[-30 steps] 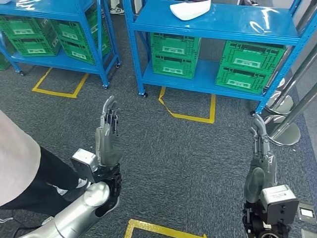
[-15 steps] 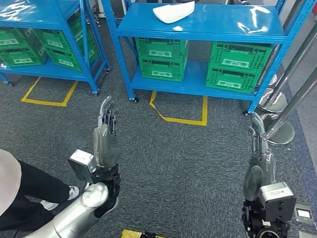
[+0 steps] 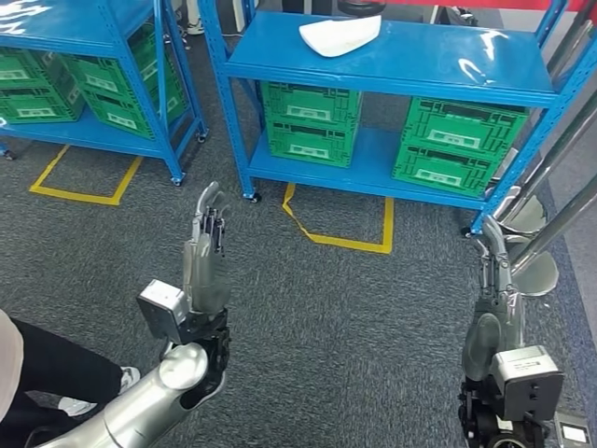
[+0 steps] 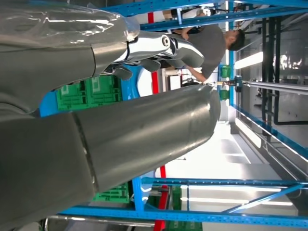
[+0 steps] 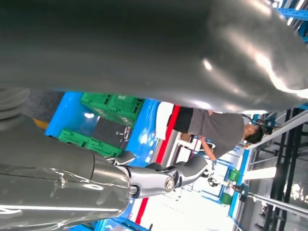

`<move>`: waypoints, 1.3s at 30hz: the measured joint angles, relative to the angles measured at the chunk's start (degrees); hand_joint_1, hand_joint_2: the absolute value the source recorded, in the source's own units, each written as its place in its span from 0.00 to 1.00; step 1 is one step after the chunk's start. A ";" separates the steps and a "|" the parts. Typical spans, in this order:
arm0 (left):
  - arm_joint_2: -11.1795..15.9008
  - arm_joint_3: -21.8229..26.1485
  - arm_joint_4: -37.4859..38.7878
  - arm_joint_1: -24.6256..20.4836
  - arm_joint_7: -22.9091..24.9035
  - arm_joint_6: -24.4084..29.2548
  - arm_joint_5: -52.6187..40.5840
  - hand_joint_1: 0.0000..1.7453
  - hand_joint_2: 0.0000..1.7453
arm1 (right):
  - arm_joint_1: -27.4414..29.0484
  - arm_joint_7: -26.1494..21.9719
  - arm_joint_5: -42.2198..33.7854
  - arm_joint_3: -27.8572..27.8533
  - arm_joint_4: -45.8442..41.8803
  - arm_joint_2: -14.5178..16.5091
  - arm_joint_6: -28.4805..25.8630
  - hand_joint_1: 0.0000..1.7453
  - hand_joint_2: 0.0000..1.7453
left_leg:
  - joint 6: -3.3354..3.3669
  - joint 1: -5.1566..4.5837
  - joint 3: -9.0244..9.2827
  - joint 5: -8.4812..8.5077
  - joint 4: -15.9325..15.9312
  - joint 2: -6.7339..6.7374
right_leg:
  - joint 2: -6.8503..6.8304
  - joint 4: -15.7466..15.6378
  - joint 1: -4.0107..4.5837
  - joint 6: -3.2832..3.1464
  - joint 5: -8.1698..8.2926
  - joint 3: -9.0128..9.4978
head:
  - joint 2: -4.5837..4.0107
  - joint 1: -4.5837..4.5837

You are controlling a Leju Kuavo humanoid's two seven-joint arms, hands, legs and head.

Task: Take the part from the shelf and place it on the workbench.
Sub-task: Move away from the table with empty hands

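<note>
A white curved part (image 3: 340,35) lies on the top board of the blue shelf (image 3: 423,58) ahead, towards its left end; it also shows as a white patch (image 4: 144,83) past my left hand and as a white part (image 5: 162,120) in the right wrist view. My left hand (image 3: 205,261) is raised over the carpet, fingers straight up, holding nothing. My right hand (image 3: 494,294) is also raised at the right, fingers up, holding nothing. Both hands are well short of the shelf.
Green crates (image 3: 311,113) stand on the lower board of the shelf, and a second blue shelf (image 3: 84,56) with crates stands at the left. Yellow tape (image 3: 338,233) marks the grey carpet. Metal stands (image 3: 534,215) rise at the right. A person's leg (image 3: 56,369) is at the lower left.
The camera has moved: the shelf shifted left then a little right and nearer. The person at the left takes up less of the picture. Both hands keep their raised pose.
</note>
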 joint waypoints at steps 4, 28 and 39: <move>0.01 -0.05 0.09 -0.04 0.11 -0.06 -0.01 0.00 0.00 | 0.07 0.09 0.10 -0.18 0.11 0.00 0.07 0.00 0.00 | -1.06 -0.34 1.60 -1.81 0.48 -0.15 | -0.02 -9.08 0.36 -1.45 5.94 2.18 | 0.00 0.55; 0.21 -0.20 0.21 0.04 -0.48 0.22 0.51 0.00 0.00 | -0.40 -0.08 -0.16 -0.20 0.58 0.14 0.63 0.00 0.00 | 0.27 0.22 -1.96 0.77 0.39 0.09 | 0.03 7.14 -0.06 0.21 -5.09 -0.88 | 0.00 0.22; 0.59 -0.48 -0.11 0.17 0.52 0.73 0.22 0.00 0.00 | -0.74 0.85 -0.31 0.03 0.57 0.15 -0.58 0.00 0.00 | -2.23 0.13 -2.41 -2.97 7.04 0.03 | 0.04 -10.10 -0.01 -2.95 4.74 4.88 | 0.00 0.02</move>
